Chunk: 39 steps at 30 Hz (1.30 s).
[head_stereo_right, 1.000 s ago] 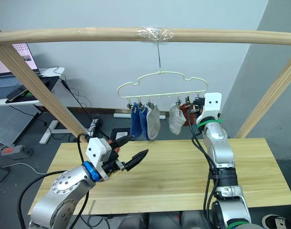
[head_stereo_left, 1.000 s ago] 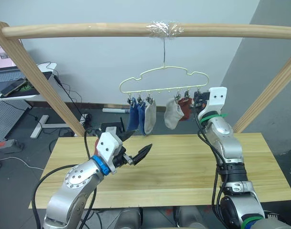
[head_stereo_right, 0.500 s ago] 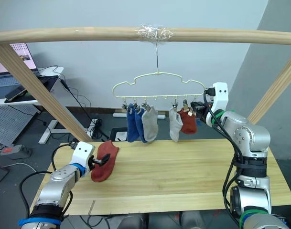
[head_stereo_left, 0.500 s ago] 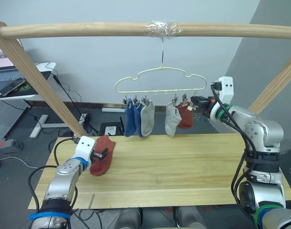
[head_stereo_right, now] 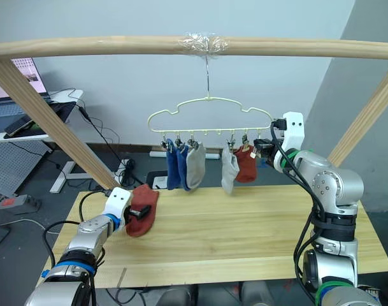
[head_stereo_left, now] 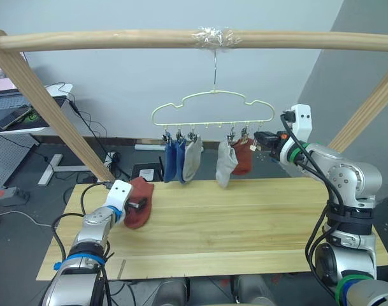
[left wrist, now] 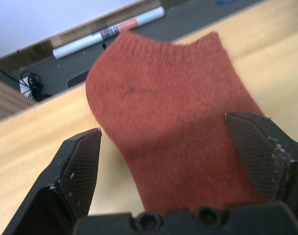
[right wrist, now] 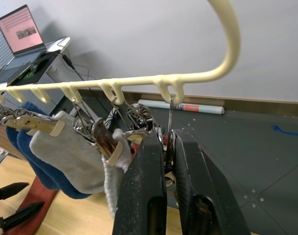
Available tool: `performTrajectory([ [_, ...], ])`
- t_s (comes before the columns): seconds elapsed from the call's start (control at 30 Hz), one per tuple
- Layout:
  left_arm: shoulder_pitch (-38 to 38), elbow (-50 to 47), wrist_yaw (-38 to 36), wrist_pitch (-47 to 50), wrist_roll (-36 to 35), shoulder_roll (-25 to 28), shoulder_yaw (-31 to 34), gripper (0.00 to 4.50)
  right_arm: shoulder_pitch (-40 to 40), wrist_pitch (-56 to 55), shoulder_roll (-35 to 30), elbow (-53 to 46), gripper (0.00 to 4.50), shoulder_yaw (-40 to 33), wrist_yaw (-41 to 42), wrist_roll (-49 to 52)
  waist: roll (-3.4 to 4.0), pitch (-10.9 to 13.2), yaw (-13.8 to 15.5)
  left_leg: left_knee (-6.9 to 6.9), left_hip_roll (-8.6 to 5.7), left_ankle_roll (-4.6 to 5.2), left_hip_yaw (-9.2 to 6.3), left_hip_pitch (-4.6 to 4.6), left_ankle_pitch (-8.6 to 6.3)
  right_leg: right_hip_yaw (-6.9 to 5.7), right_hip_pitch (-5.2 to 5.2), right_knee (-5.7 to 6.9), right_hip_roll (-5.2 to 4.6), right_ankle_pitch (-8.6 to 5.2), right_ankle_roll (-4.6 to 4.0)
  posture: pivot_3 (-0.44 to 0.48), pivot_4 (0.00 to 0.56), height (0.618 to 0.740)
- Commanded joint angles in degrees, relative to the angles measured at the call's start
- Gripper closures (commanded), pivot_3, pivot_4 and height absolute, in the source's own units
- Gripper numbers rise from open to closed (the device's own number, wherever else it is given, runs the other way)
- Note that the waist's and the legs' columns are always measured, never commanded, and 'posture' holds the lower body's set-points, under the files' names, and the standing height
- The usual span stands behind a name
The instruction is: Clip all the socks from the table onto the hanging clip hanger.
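One rust-red sock [head_stereo_left: 140, 209] lies on the table [head_stereo_left: 244, 217] near its far left corner. My left gripper [head_stereo_left: 137, 204] is down at it, open, and the sock [left wrist: 168, 103] lies between its spread fingers [left wrist: 80, 166]. The pale-gold clip hanger [head_stereo_left: 206, 123] hangs from the pole. It carries two blue socks [head_stereo_left: 171, 162], two grey socks [head_stereo_left: 192, 159] [head_stereo_left: 223, 167] and a red sock [head_stereo_left: 243, 158]. At the hanger's right end, my right gripper [head_stereo_left: 258, 140] is shut on the end clip [right wrist: 168, 142].
A thick wooden pole [head_stereo_left: 117, 40] spans the top, held by slanted wooden posts at the left [head_stereo_left: 53, 108] and right [head_stereo_left: 366, 115]. A desk with a laptop [head_stereo_left: 2, 73] stands beyond the table's left side. Cables lie on the floor behind the table.
My left arm has come down from mid-table to the red sock at the left. My right arm has swung round to the hanger's right end. The hanger has swayed slightly left.
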Motion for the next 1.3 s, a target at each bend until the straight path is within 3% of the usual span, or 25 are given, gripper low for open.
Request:
performTrajectory([
  [0.03, -1.4, -1.5, -0.2, -0.7, -0.5, 0.3, 1.2, 0.00, -0.2, 0.5, 0.4, -2.8, 4.49, -1.5, -0.5, 1.6, 0.00, 0.0, -0.2, -0.02, 0.00, 0.00, -0.01, 0.00, 0.00, 0.00, 0.00, 0.00, 0.00, 0.03, -0.04, -0.061, 0.162, 0.740],
  [0.17, -3.4, -1.6, 0.0, -0.1, -1.3, -0.7, 1.9, 0.00, -0.3, 0.7, 0.7, -2.6, 4.49, -1.8, -0.8, 1.6, -0.02, 0.0, -0.2, -0.05, 0.00, 0.00, -0.05, -0.01, 0.00, -0.01, -0.02, 0.01, 0.00, 0.03, -0.05, -0.064, 0.161, 0.740],
  [0.47, -7.8, 9.4, 3.8, 1.7, 3.1, -2.8, -0.9, 0.00, -0.7, 1.4, 0.6, -3.0, 4.49, -1.9, -1.5, 1.9, -0.02, 0.0, -0.6, -0.05, -0.01, 0.00, -0.01, 0.00, 0.00, 0.00, -0.01, 0.00, 0.01, -0.04, 0.08, -0.077, 0.157, 0.740],
  [0.7, -6.7, 10.9, 0.9, 4.0, 4.4, -3.7, -2.9, 0.00, -0.8, 1.9, 0.8, -3.4, 4.49, -2.1, -2.1, 2.3, 0.01, 0.0, -0.7, -0.01, -0.02, 0.00, 0.00, 0.05, 0.00, 0.00, 0.03, 0.04, 0.00, -0.12, 0.22, -0.079, 0.150, 0.740],
  [0.8, -5.1, 9.3, -0.6, 4.5, 3.8, -4.0, -2.8, 0.60, -0.7, 2.0, 1.0, -3.6, 4.50, -2.2, -2.4, 2.5, 0.04, 0.0, -0.7, -0.02, -0.01, 0.00, 0.01, 0.10, 0.00, 0.01, 0.05, 0.05, 0.00, -0.13, 0.23, -0.075, 0.151, 0.740],
  [1.1, 2.3, 1.0, -2.7, 7.6, 1.5, -4.5, -1.2, 3.34, -0.3, 1.9, 1.0, -3.5, 4.50, -2.4, -2.8, 3.1, 0.12, -0.1, -0.7, -0.03, 0.01, 0.00, 0.03, 0.15, 0.00, 0.05, 0.05, 0.05, 0.00, -0.13, 0.23, -0.070, 0.149, 0.740],
  [1.23, 9.6, -11.6, -6.6, 9.7, -0.3, -5.9, -2.4, 4.48, -0.2, 1.6, 0.8, -3.1, 4.50, -2.2, -2.5, 3.1, 0.34, -0.2, -0.7, -0.03, -0.01, 0.00, 0.05, 0.14, 0.00, 0.08, 0.06, 0.03, -0.02, -0.13, 0.23, -0.060, 0.141, 0.740],
  [1.3, 14.8, -20.5, -9.2, 11.8, -0.9, -6.0, -4.3, 4.49, -0.2, 1.4, 0.7, -2.9, 4.50, -2.1, -2.4, 3.0, 0.34, -0.2, -0.7, -0.05, -0.01, 0.00, 0.07, 0.14, 0.00, 0.11, 0.06, 0.02, -0.05, -0.13, 0.23, -0.054, 0.140, 0.740],
])
